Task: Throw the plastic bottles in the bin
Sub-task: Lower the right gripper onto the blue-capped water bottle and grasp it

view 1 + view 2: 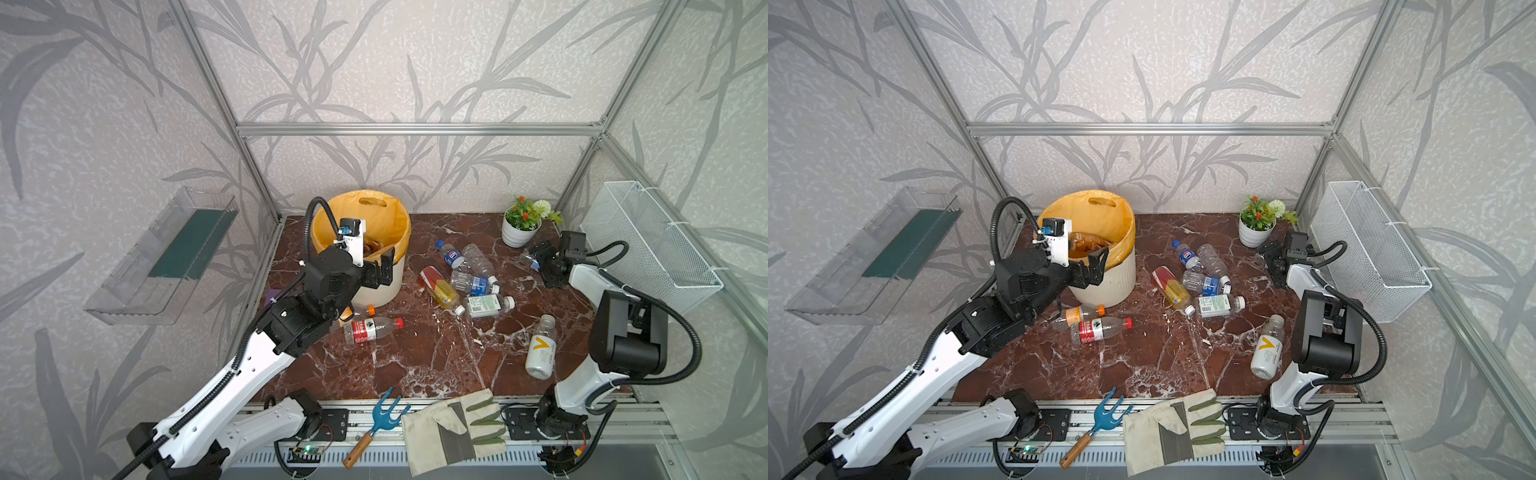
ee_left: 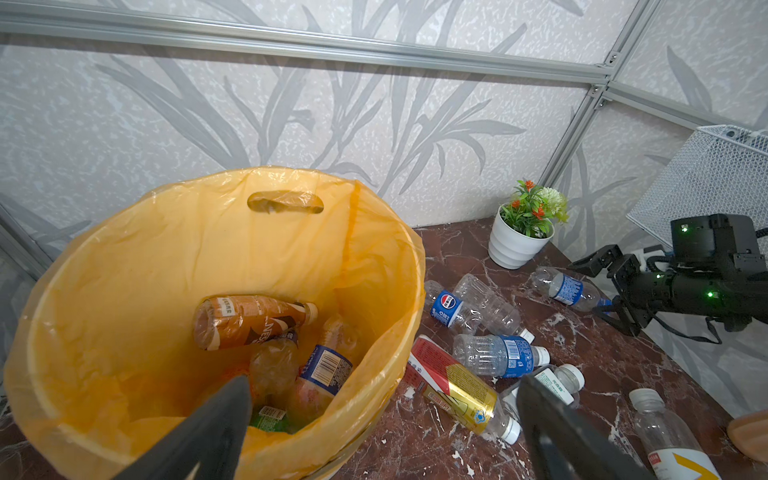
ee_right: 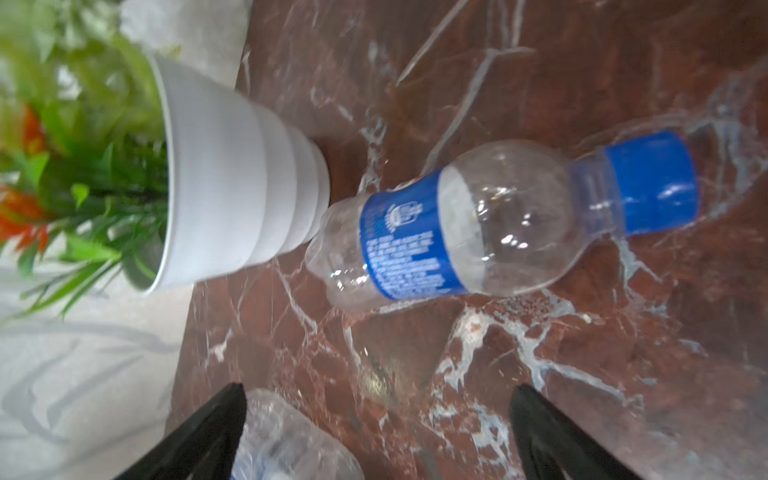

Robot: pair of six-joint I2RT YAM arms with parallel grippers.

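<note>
The blue-label bottle (image 3: 457, 232) lies on its side on the bench (image 3: 582, 340). Its base points toward the pot (image 3: 232, 178), so close that you can't tell whether they touch, and its blue cap points away. Your right gripper (image 3: 378, 388) hangs over the bench just beside it, jaws wide and empty.

The bottle's long axis runs nearly in line with the gap between the two fingers. I'd judge the wrist needs a turn before the jaws can close across the body rather than along it.

This arm is far nearer. The left gripper (image 2: 384, 380), also spread wide and holding nothing, sits over the near rim of the bin (image 1: 1119, 282), well apart from the bottle. Several bottles (image 2: 249, 320) lie inside the bin.

In both top views the right gripper covers most of the blue-label bottle. A clear bottle (image 3: 286, 440) under the fingers is blurred and cut off by the frame edge, so how it lies is unclear. The pot's closeness could crowd one finger.
</note>
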